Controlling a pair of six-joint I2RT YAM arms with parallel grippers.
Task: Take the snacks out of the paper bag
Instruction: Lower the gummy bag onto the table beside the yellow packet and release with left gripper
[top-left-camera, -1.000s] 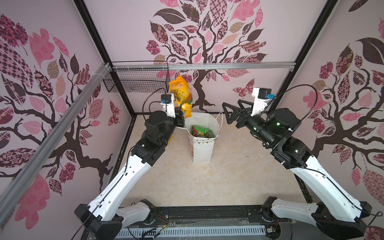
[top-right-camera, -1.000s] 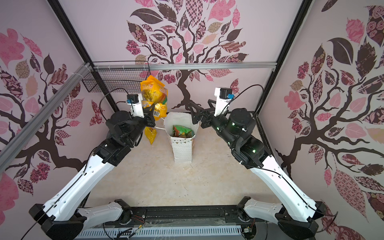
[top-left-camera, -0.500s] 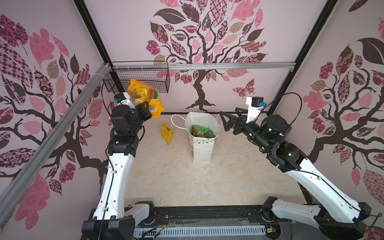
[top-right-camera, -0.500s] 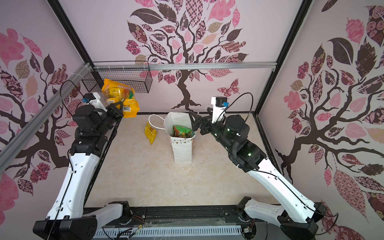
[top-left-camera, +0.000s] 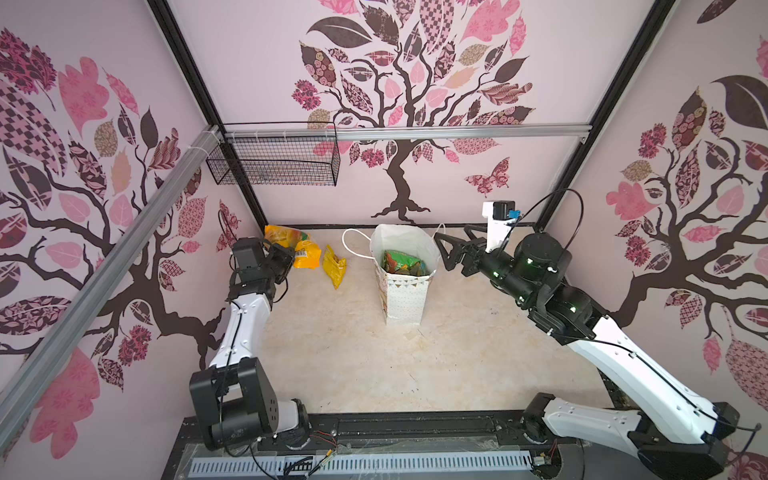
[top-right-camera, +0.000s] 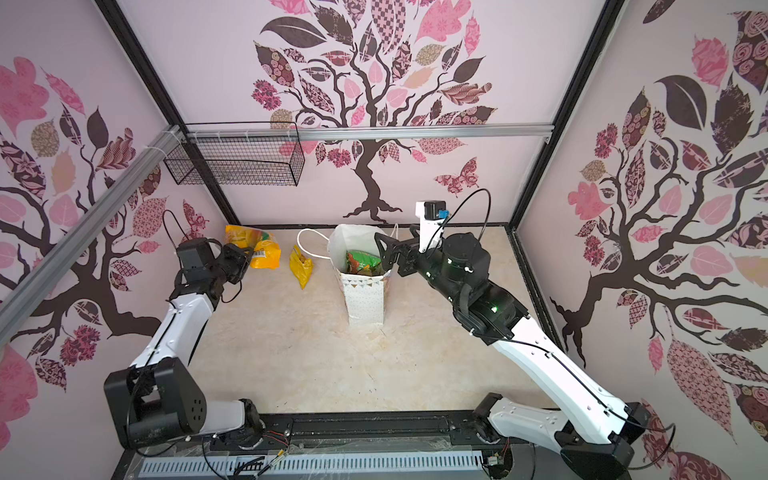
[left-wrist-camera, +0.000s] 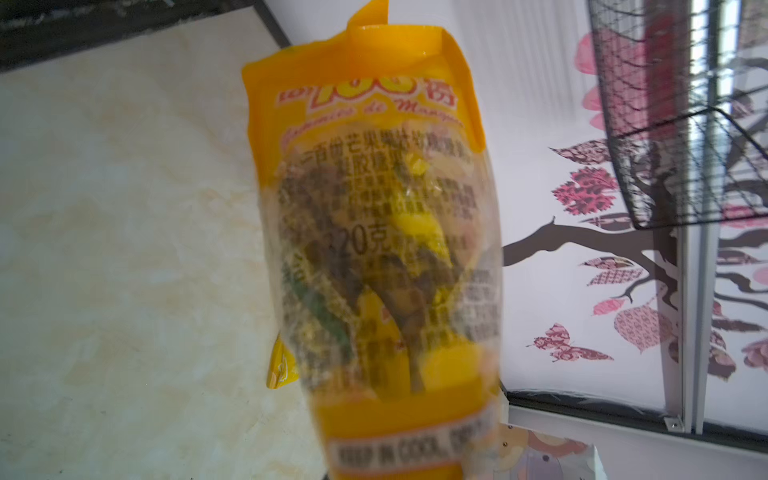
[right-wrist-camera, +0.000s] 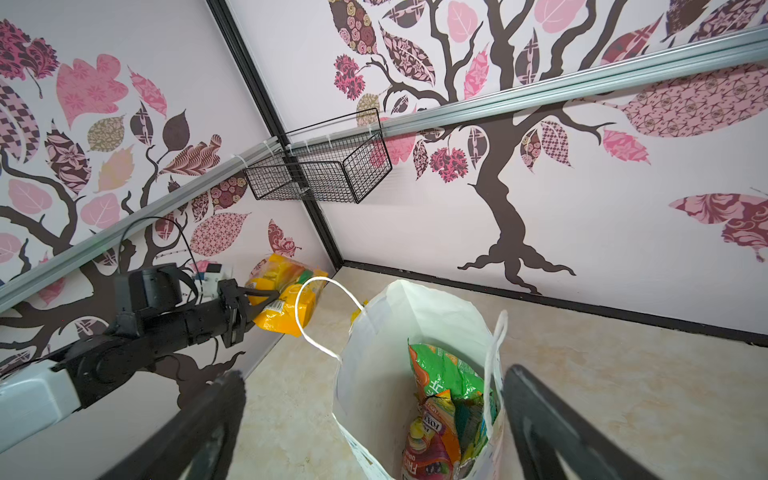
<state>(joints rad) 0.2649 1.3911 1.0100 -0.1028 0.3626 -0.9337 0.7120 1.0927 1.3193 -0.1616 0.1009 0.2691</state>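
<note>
Left gripper (top-left-camera: 289, 258) clamps the orange packet (top-left-camera: 308, 254) at the desk's (top-left-camera: 353, 357) far-left corner; right gripper (top-left-camera: 441, 252) — jaws wide apart — beside the paper bag (top-left-camera: 403, 297); beige desk, tree-printed walls (top-left-camera: 478, 174).

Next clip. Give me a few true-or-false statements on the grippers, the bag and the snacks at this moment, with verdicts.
1. The left gripper is shut on an orange packet. True.
2. The paper bag lies on its side. False: it stands upright.
3. The right gripper is open beside the bag's rim. True.
4. The bag holds nothing. False: a green packet and others are inside.
5. A yellow packet lies on the table outside the bag. True.
</note>
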